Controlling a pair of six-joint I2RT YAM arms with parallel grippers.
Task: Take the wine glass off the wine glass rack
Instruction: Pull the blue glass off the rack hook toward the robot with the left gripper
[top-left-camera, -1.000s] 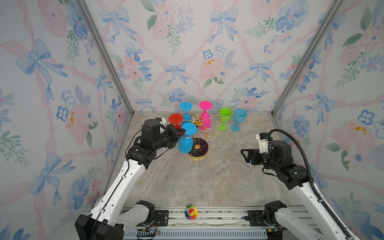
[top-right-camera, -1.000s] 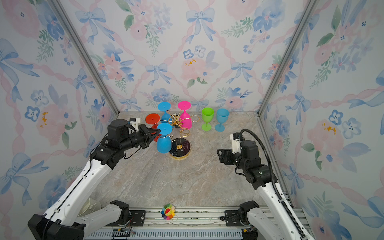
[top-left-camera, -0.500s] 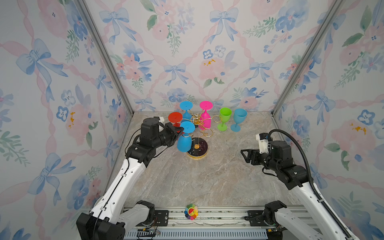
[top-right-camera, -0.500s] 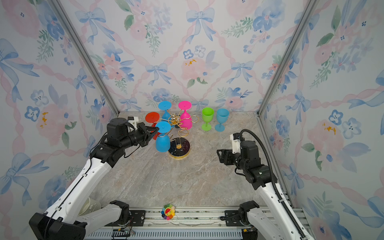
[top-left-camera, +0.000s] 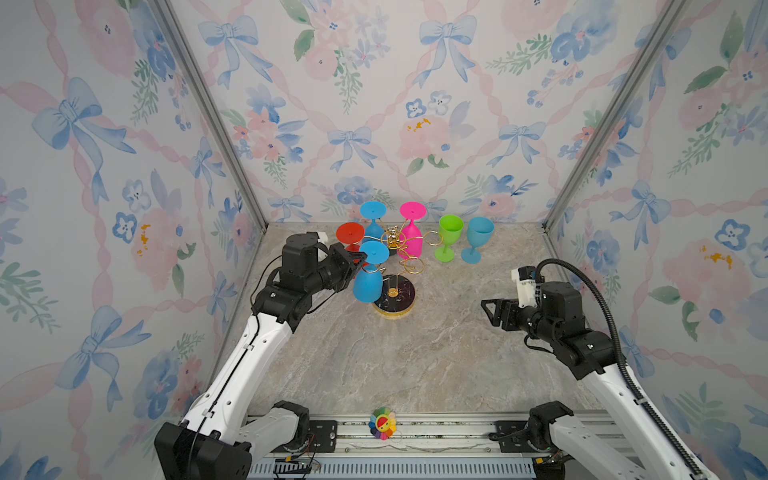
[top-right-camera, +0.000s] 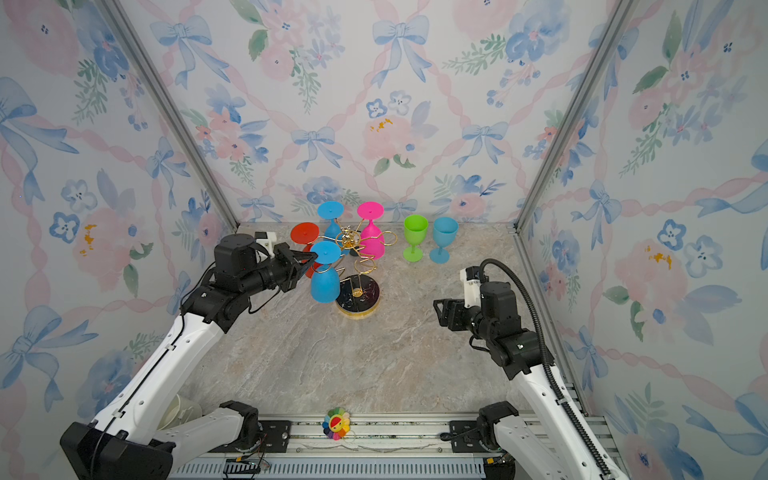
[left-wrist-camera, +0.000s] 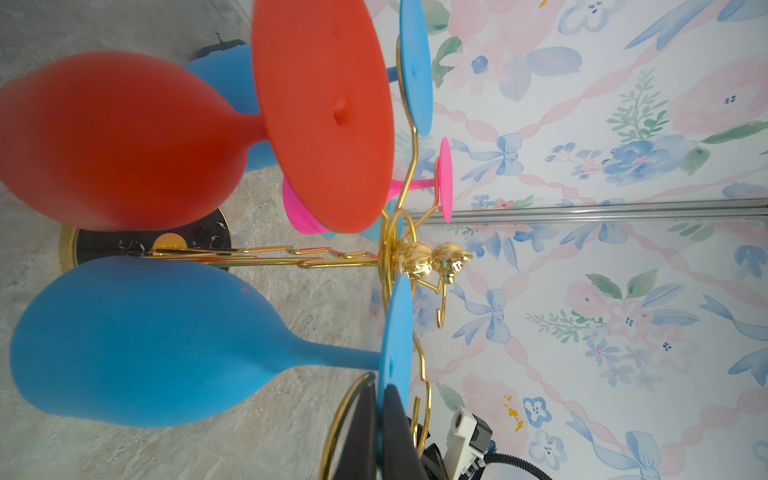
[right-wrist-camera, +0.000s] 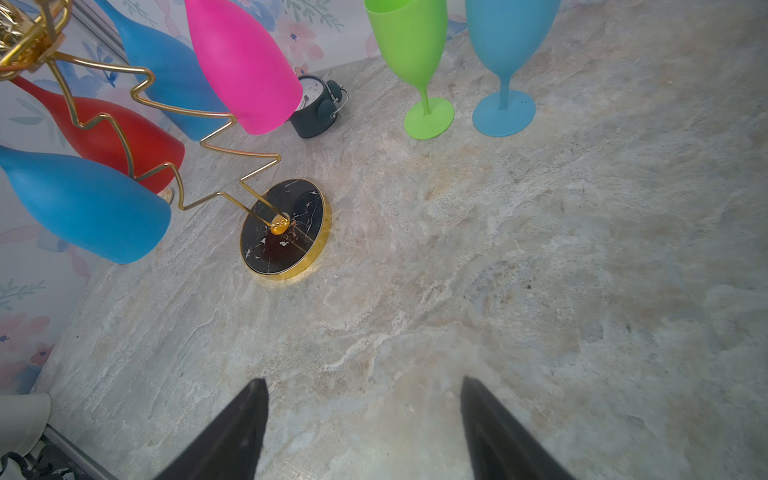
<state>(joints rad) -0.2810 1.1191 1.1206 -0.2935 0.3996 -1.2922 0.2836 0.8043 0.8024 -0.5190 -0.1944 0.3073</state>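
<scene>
Wine glass rack (top-left-camera: 394, 296) stood toward the back of the stone-patterned table (top-left-camera: 415, 365), with its round black base flat on the surface and its gold arms spread above. Four glasses hung from it bowl-down: a red glass (top-left-camera: 350, 233), a rear blue glass (top-left-camera: 372, 210), a pink glass (top-left-camera: 411, 245) and, on the side facing the left arm, the near blue wine glass (top-left-camera: 368, 284). A green glass (top-left-camera: 450, 228) and a pale blue glass (top-left-camera: 480, 230) stood upright on the table near the rack.

The right gripper (top-left-camera: 490, 312) hung well apart from all this, its jaws spread wide and holding nothing. The left gripper (top-left-camera: 360, 262) was at the near blue wine glass. In the left wrist view its fingers (left-wrist-camera: 397, 428) were pinched tight on the rim of that glass's flat foot (left-wrist-camera: 395, 332), right at the looped end of the rack arm.

The step in hand looked like the lift-off. The grasp was made but the glass was not free, since its foot sat at the loop and its bowl hung beside the zigzag stem. Whether the stem had begun to slide out could not be told.

The next move probably called for drawing the foot outward through the loop's opening, away from the central knob. The glass would need to stay level so that its bowl missed the red glass and the light rack did not tip.
</scene>
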